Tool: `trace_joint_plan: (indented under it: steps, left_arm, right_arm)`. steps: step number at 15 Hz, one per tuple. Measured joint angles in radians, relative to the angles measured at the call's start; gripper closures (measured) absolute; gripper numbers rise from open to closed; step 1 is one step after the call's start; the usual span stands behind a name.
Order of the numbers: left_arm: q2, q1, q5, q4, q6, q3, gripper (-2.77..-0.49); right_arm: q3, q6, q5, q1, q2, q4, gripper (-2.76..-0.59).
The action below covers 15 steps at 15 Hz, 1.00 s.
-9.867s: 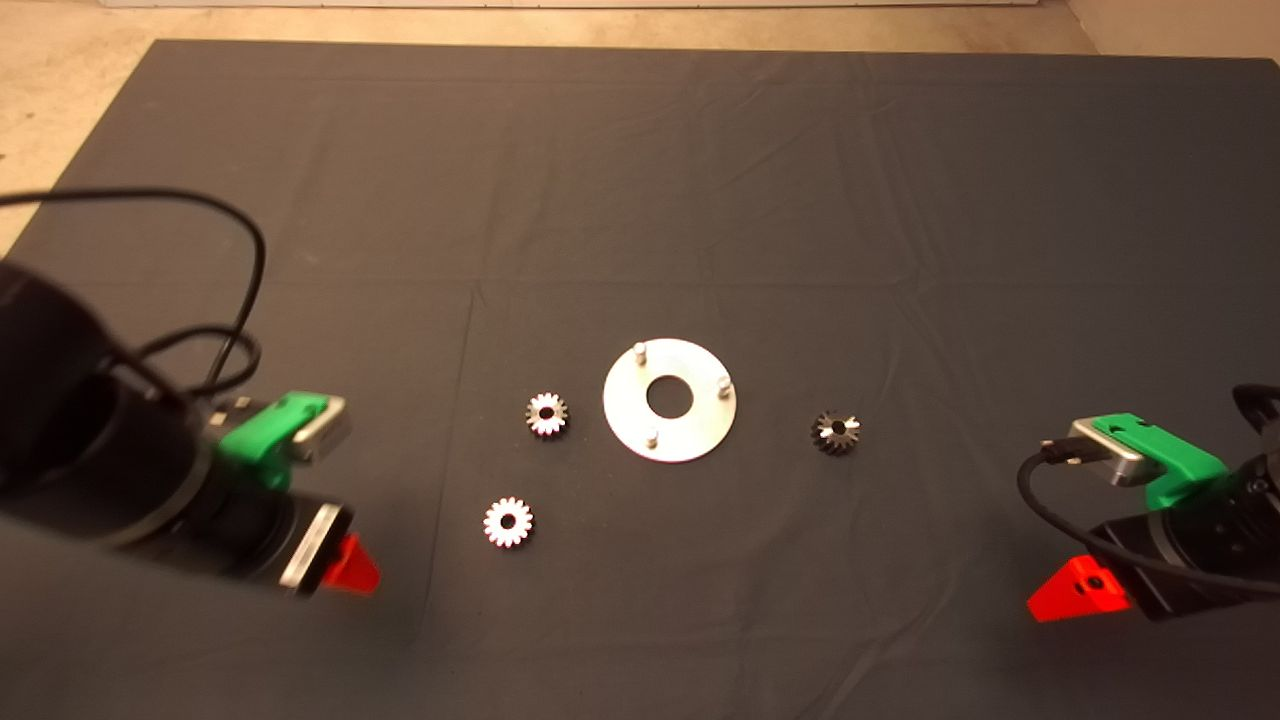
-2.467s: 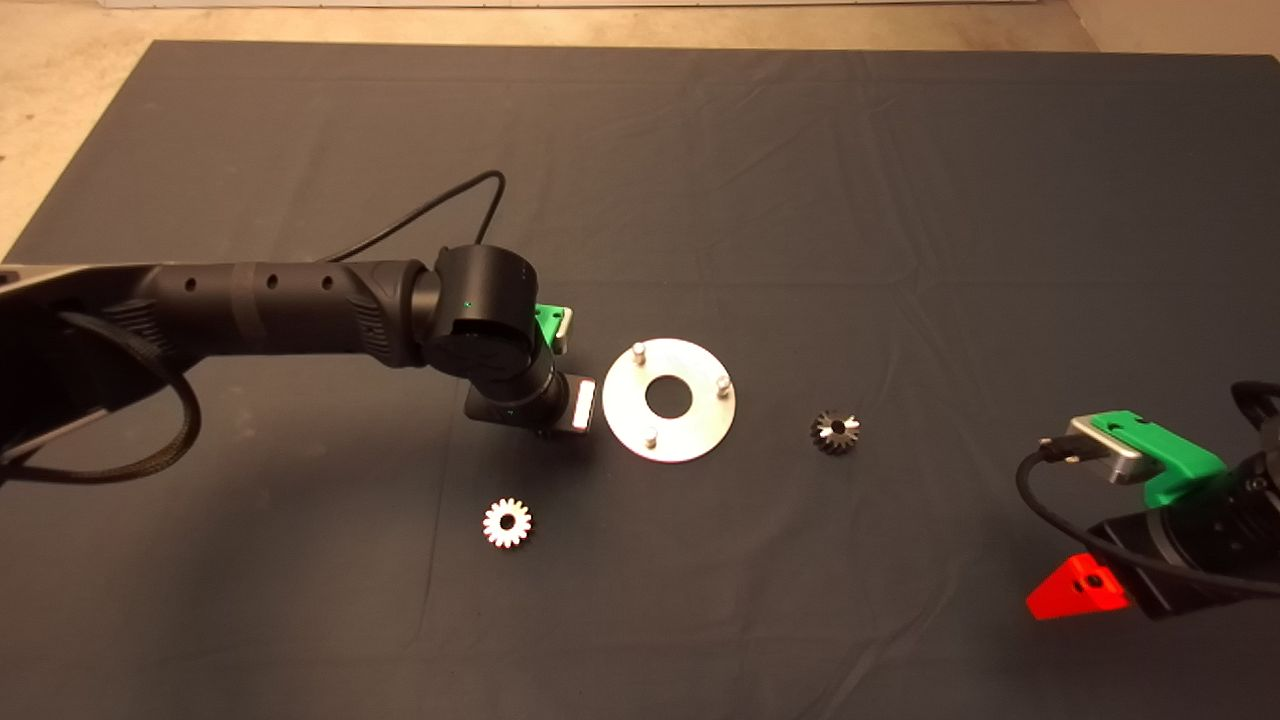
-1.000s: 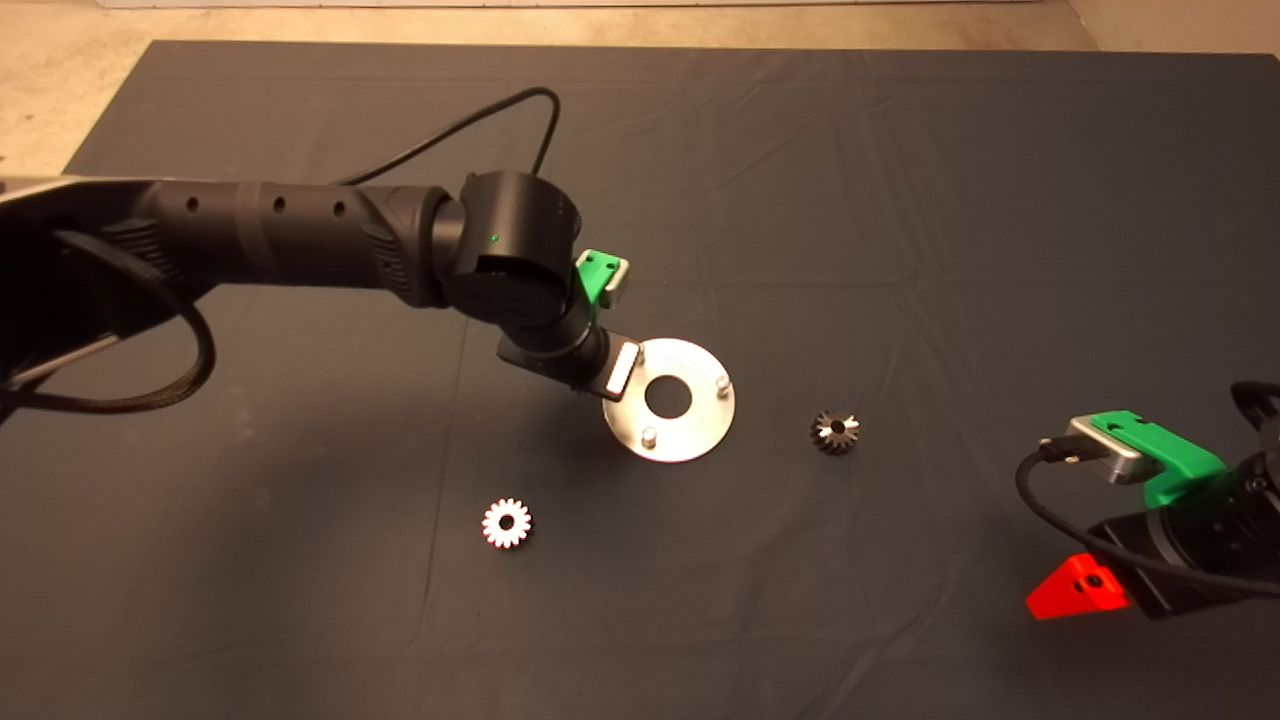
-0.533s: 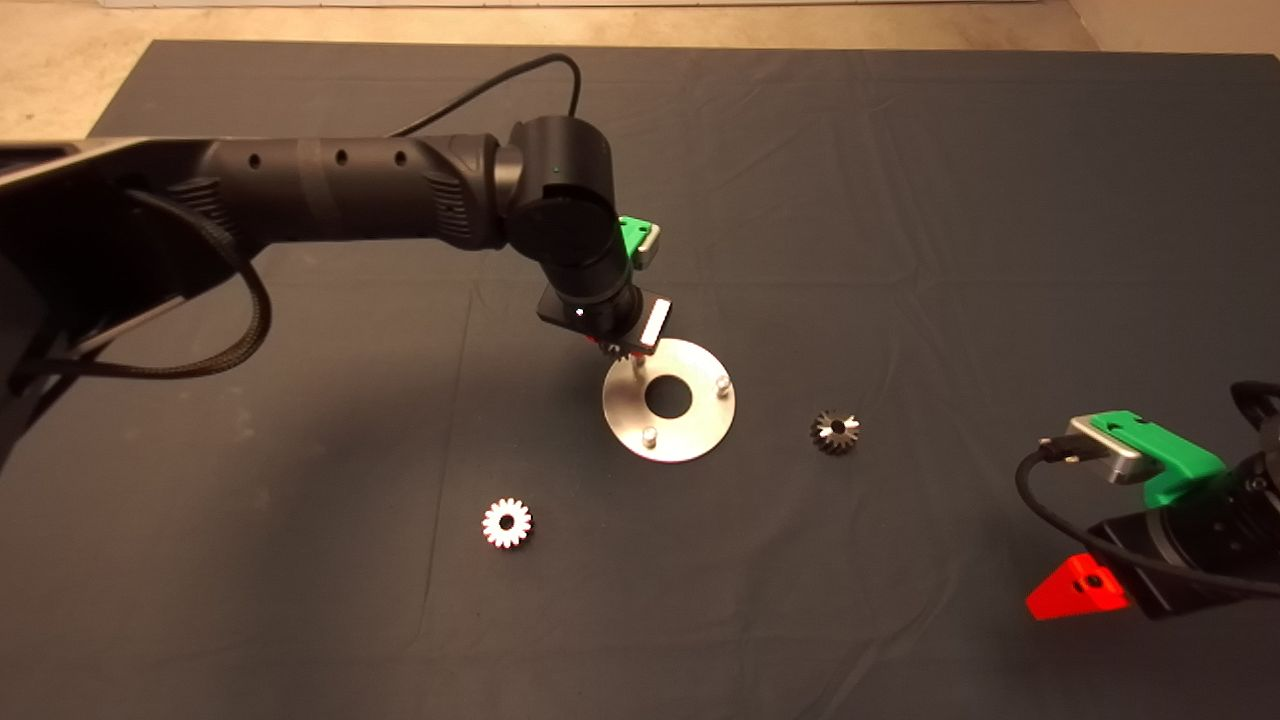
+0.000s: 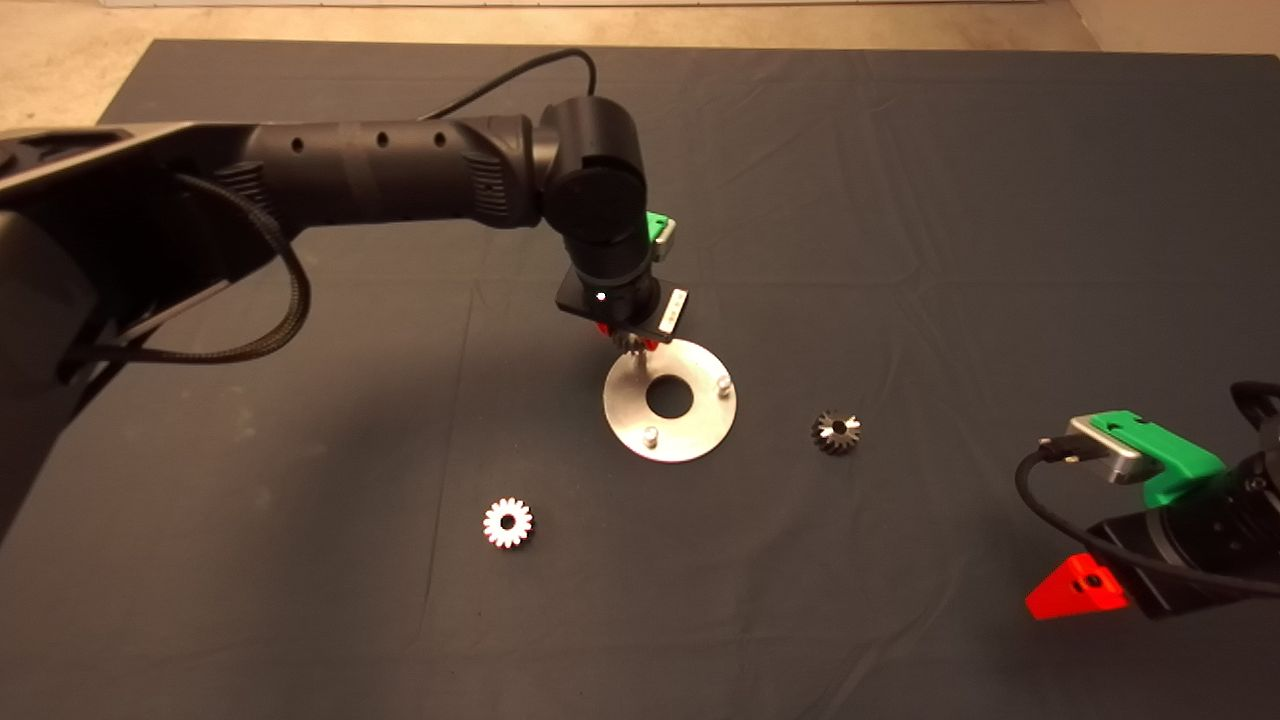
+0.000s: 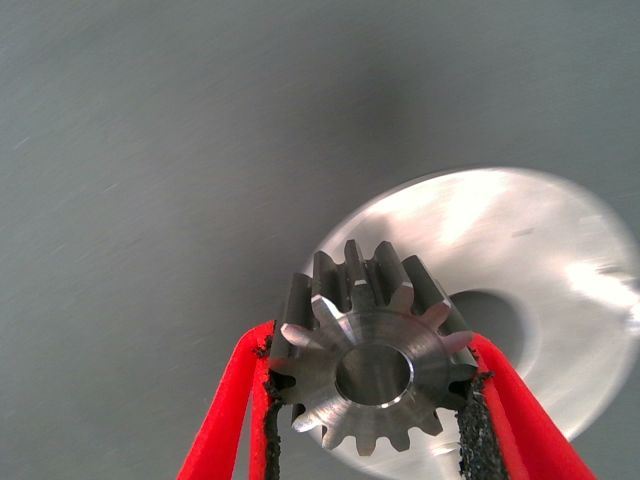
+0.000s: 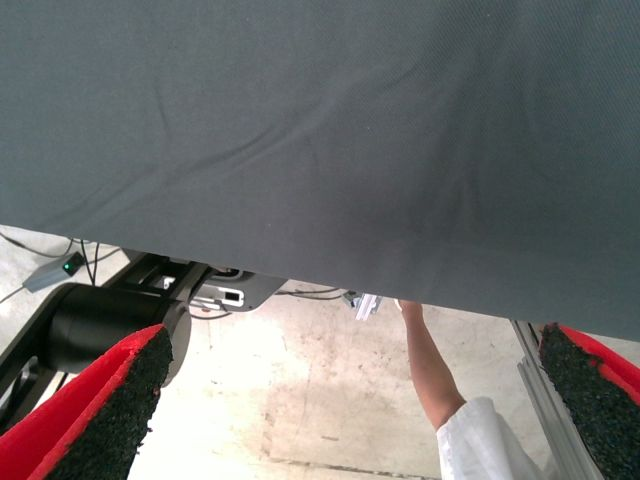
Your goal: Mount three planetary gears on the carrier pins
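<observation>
Counting three gears in all: one held gear (image 6: 365, 370) pinched between the red fingers (image 6: 225, 420) of the left end effector (image 5: 628, 340), one bright gear (image 5: 508, 523) lying flat on the dark mat (image 5: 900, 200) toward the near left, and one darker gear (image 5: 835, 432) on the mat to the right of the disc. One round silver disc (image 5: 700, 435) with a large central hole sits mid-tabletop; two carrier pins (image 5: 651, 435) show clearly on it, near edge and right edge (image 5: 724, 384), and a third pin (image 5: 638, 362) is partly hidden under the left end effector. The held gear is steel-grey, with chunky straight teeth and a smooth central bore facing the wrist camera; the black pads press its two opposite sides. It hangs above the far-left rim of the disc, just over that third pin; contact with the pin cannot be told. The right end effector (image 5: 1085, 590) rests at the lower right edge of the mat, fingers (image 7: 100, 420) spread wide, holding nothing. Its wrist view shows the floor beyond the mat and a person's arm (image 7: 440, 380).
</observation>
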<state>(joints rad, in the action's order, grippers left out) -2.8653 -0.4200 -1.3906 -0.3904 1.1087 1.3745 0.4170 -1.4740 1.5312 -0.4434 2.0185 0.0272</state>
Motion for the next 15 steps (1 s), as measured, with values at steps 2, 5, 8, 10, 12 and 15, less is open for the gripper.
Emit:
trace_joint_plan:
  steps: [2,5,8,10,12,15]
  left_arm:
    - [-0.018,-0.002,0.003,0.007,0.000,0.005,-0.86]
    - [-0.021,-0.001,-0.032,0.009,0.000,0.026,-0.86]
    - [-0.022,-0.001,-0.092,0.009,0.004,0.044,-0.86]
    - [-0.022,-0.001,-0.100,0.009,0.023,0.045,-0.86]
    - [-0.021,-0.002,-0.107,0.009,0.031,0.045,-0.86]
    - [-0.022,-0.002,-0.109,0.009,0.049,0.045,-0.86]
  right_arm:
    - [0.000,0.000,0.000,0.000,0.000,0.000,-2.73]
    - [0.000,0.000,0.002,0.000,0.001,0.000,-2.73]
    - [0.000,0.000,0.001,0.000,0.001,0.000,-2.73]
    - [0.000,0.000,0.001,0.000,0.001,0.000,-2.73]
    - [0.000,0.000,0.001,0.000,0.001,0.000,-2.73]
    - [0.000,0.000,0.001,0.000,0.001,0.000,-2.73]
